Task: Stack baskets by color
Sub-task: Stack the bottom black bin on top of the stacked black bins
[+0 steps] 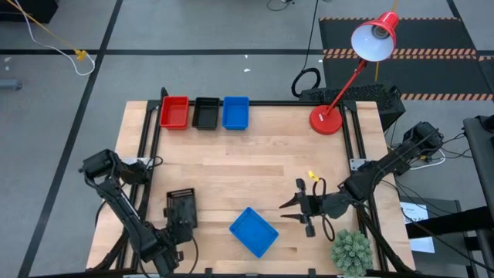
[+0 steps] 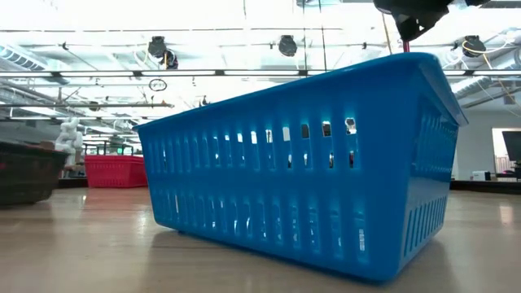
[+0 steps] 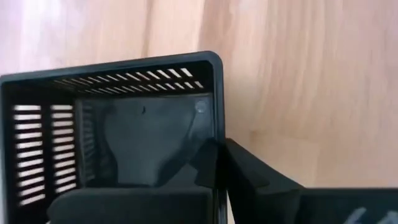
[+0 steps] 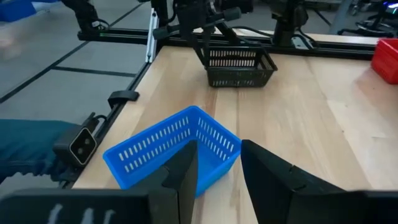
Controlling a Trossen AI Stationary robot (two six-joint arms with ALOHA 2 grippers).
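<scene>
A: Wooden table (image 1: 255, 166) status: three stacks lined up along the far edge toward the left corner, red stack (image 1: 174, 113), black stack (image 1: 206, 113), blue stack (image 1: 235, 113). Two baskets not yet sorted, both near the front edge.

B: Which ones?

A: Black basket (image 1: 181, 207) at the front-left, blue basket (image 1: 254, 231) at front-centre, sitting skewed to the table edges. Well apart from the stacks.

B: Left arm?

A: Left gripper (image 1: 174, 224) is on the black basket. Wrist view shows its fingers pressed together over one wall, one finger inside (image 3: 137, 202), one outside. Looks like the pinch has just been made; basket sits flat on the wood.

B: Right?

A: Right gripper (image 1: 302, 207) hovers toward the front-right, fingers partly spread, nothing between them, pointed at the blue basket.

B: So step in hand = grasp the black one.

A: That's my read. Next move: lift clear of the table, carry to the far edge, square it over the black stack, lower so it nests. One-wall grip may let it tilt, so go slow on the lift. Blue follows, likely by the right arm.
</scene>
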